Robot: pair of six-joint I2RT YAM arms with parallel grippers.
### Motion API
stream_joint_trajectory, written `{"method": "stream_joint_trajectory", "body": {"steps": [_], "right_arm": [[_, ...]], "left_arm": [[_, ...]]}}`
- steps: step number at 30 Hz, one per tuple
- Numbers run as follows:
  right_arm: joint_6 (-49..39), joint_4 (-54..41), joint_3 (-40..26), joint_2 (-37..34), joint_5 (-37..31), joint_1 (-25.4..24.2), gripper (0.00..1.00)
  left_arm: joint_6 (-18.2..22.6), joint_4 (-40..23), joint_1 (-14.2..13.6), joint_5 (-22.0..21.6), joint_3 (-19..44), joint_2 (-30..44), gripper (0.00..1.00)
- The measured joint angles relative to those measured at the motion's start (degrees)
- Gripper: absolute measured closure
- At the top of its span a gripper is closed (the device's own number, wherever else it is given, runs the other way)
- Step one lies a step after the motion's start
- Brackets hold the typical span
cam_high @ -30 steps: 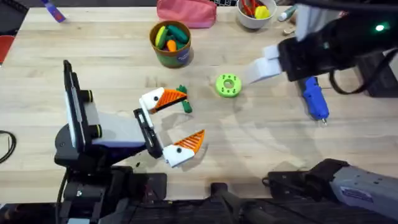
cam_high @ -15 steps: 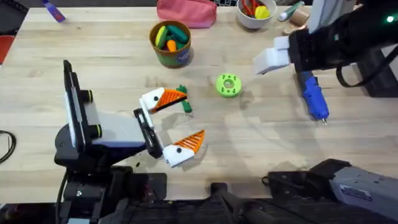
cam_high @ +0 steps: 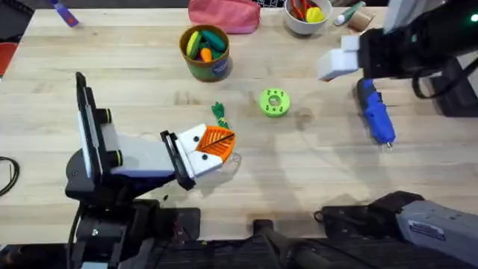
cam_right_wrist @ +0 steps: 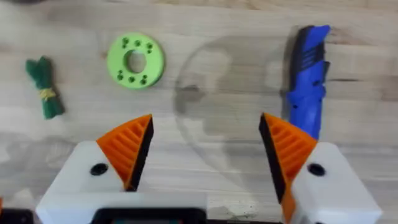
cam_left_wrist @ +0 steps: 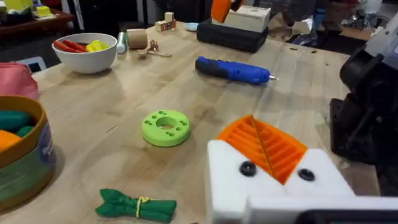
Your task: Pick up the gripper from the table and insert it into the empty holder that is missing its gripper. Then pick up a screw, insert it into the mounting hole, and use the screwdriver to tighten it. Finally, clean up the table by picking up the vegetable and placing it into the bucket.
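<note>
Left end effector (cam_high: 213, 146) closed, right end effector (cam_right_wrist: 205, 155) spread

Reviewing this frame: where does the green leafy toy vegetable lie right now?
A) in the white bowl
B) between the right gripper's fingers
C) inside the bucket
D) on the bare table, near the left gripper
D: the vegetable lies on the table, just beyond the shut left gripper and well short of the bucket.

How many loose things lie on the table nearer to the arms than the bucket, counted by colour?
Green: 2, the vegetable and the disc.
Blue: 1, the screwdriver.
Total: 3.
</note>
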State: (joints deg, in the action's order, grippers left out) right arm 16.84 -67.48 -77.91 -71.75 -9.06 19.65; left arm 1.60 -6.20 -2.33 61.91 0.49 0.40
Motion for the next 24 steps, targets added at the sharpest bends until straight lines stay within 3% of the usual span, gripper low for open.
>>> {"method": "stream_joint_trajectory", "body": {"steps": [12, 17, 22, 24], "right_arm": [[-0.4, 2.4, 5.5, -0.4, -0.4, -18.9, 0.009], [-2.3, 3.7, 5.5, -4.2, -0.4, -24.3, 0.011], [-3.6, 4.5, 5.6, -10.5, -0.1, -27.1, 0.124], [-4.9, 4.9, 5.8, -12.5, 0.7, -28.0, 0.023]], "left_arm": [[0.0, 0.0, 0.0, 0.0, 0.0, 0.0, 0.988], [0.0, 0.0, 0.0, 0.0, 0.0, 0.0, 0.988], [0.0, 0.0, 0.0, 0.0, 0.0, 0.0, 0.988], [0.0, 0.0, 0.0, 0.0, 0.0, 0.0, 0.988]]}}
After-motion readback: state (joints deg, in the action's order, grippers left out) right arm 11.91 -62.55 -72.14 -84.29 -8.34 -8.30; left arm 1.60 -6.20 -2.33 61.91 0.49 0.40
